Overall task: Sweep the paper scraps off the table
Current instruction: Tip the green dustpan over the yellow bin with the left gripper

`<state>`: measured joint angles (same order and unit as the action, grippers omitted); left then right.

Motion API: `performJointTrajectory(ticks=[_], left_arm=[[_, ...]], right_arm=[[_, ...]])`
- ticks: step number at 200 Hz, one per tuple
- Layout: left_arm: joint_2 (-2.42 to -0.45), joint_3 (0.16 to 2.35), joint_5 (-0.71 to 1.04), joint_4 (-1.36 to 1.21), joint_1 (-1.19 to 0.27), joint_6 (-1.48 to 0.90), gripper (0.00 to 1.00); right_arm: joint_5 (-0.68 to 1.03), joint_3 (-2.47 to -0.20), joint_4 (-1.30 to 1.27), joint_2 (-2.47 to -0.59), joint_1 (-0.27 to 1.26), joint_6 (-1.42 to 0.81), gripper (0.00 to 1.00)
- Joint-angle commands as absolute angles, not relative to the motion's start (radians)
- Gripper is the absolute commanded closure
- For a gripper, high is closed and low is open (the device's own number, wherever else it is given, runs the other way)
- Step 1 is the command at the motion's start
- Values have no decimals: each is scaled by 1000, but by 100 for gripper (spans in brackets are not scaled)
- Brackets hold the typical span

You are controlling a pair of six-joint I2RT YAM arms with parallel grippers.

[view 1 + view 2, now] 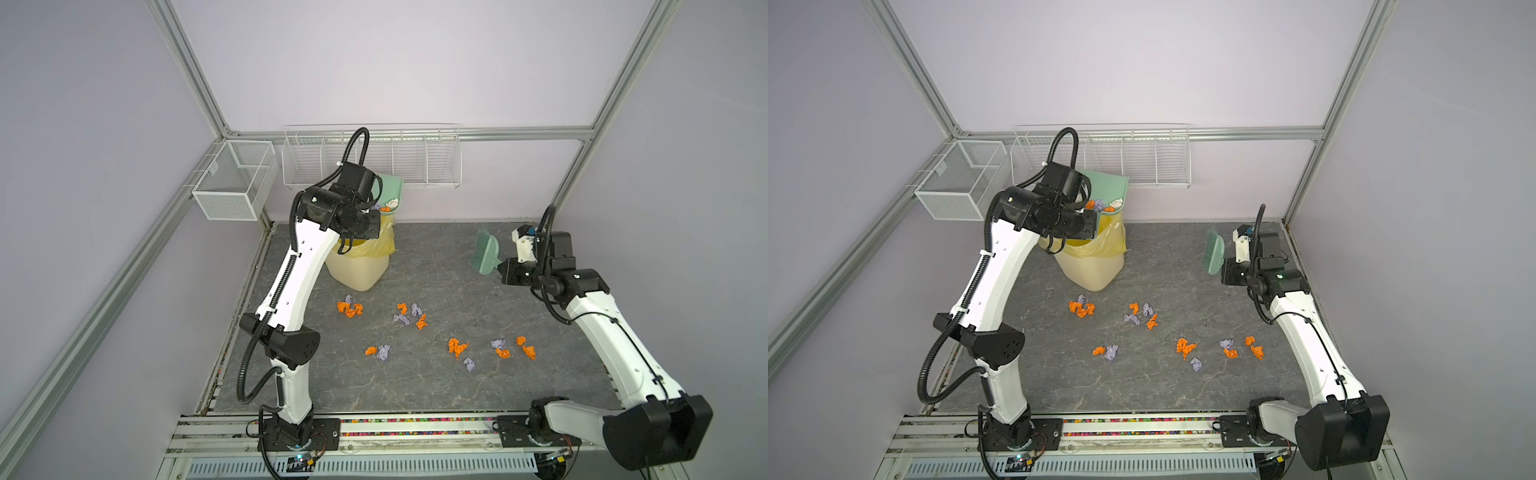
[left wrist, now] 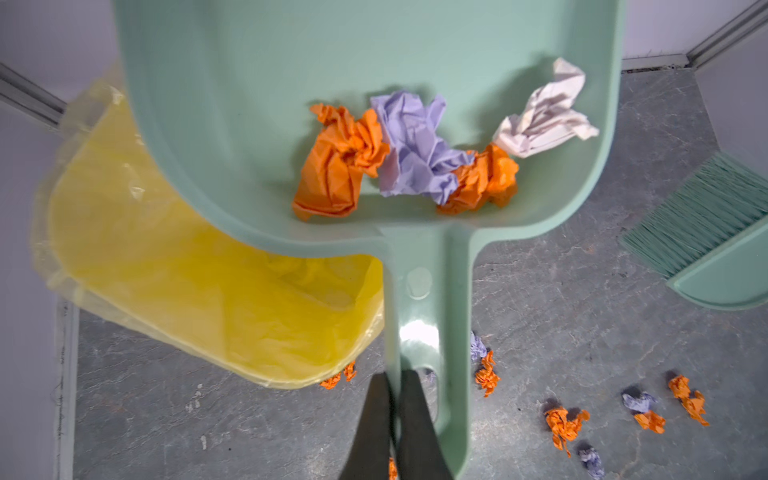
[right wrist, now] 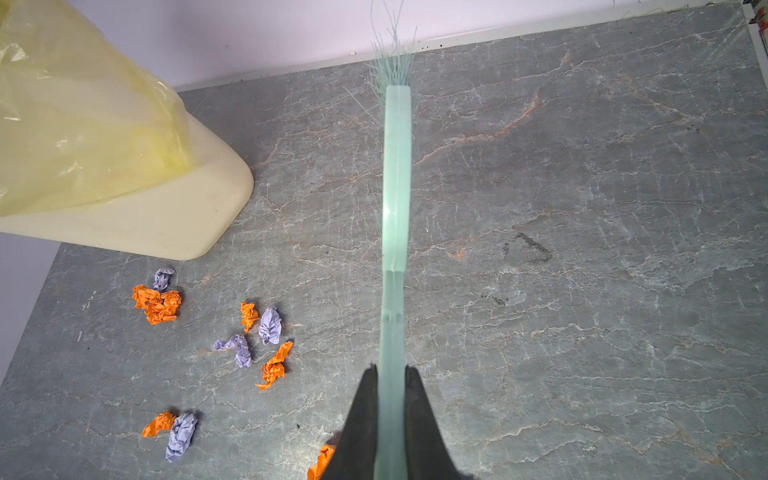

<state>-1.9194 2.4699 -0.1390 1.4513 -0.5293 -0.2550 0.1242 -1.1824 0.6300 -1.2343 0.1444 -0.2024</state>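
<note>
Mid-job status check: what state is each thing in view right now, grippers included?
Dustpan: raised over the bin, not yet emptied.
Scraps in dustpan: four wads against its back wall.
Bin: upright, open, lined with a yellow bag.
Brush: lifted off the table.
Loose scraps: scattered on the table, unswept.
Left gripper: shut on the dustpan handle.
Right gripper: shut on the brush handle.
</note>
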Motion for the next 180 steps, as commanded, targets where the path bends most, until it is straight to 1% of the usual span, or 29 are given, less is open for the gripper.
performJointTrajectory(ticks=[1,28,59,100,119,133,155,180], left_arm=[[-1890,2475,-231,1512,-505,-218,100],[-1877,2425,-401,1520,-503,-172,100],[-1864,2337,-668,1498,-503,-144,100],[-1873,2289,-852,1465,-516,-77,100],[-1839,2169,-971,1374,-542,3,100],[-1827,2106,-1096,1328,-566,45,100],[-1809,2010,-1182,1245,-604,143,100],[-1806,1917,-1345,1115,-635,264,100]], right_arm=[[136,-1184,614,-1225,140,-205,93],[152,-1184,608,-1242,140,-204,93],[169,-1179,605,-1239,140,-205,93],[135,-1163,586,-1218,140,-199,93],[142,-1162,582,-1223,140,-197,93],[147,-1158,580,-1224,140,-197,93],[151,-1144,573,-1220,140,-197,93],[144,-1135,571,-1207,140,-196,93]])
